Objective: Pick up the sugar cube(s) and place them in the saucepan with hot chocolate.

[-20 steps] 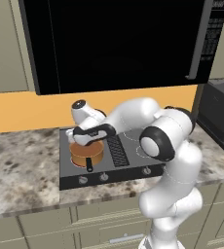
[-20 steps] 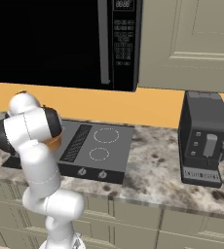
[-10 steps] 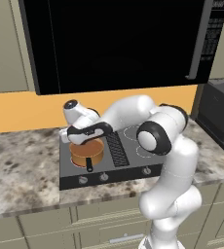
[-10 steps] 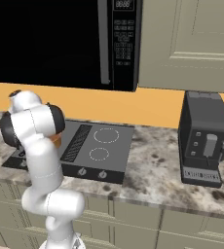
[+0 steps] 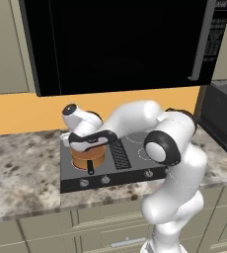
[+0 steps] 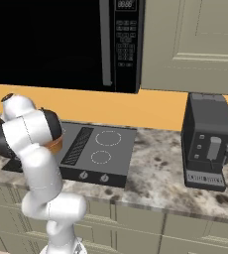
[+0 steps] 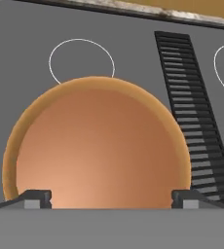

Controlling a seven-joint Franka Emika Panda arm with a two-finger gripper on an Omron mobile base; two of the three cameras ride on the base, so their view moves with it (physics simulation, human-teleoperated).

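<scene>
Two dark finger tips stand at the lower left and lower right of the hand view, cut off by the bottom edge; the pincer (image 7: 112,197) has them wide apart, with nothing between them but the view into the pan below. Whether they touch the rim cannot be told. In the left base view the pincer (image 5: 88,144) is mostly hidden under the white wrist, at left of centre.

No sugar cube can be made out on the speckled stone surface (image 5: 21,173) or inside the pan; the brown interior shows no distinct speck.

The saucepan (image 7: 97,146) fills the centre of the hand view, brown inside with a copper-orange rim. In the left base view the saucepan (image 5: 87,157) sits on the front left burner of the cooktop (image 5: 130,170), its short black handle pointing toward the knobs. In the right base view only a sliver of the saucepan (image 6: 56,145) shows beside the arm.

The cooktop has a central vent grille (image 7: 192,112). A black microwave (image 6: 61,44) hangs above, and a coffee machine (image 6: 207,141) stands at right on the surface.
</scene>
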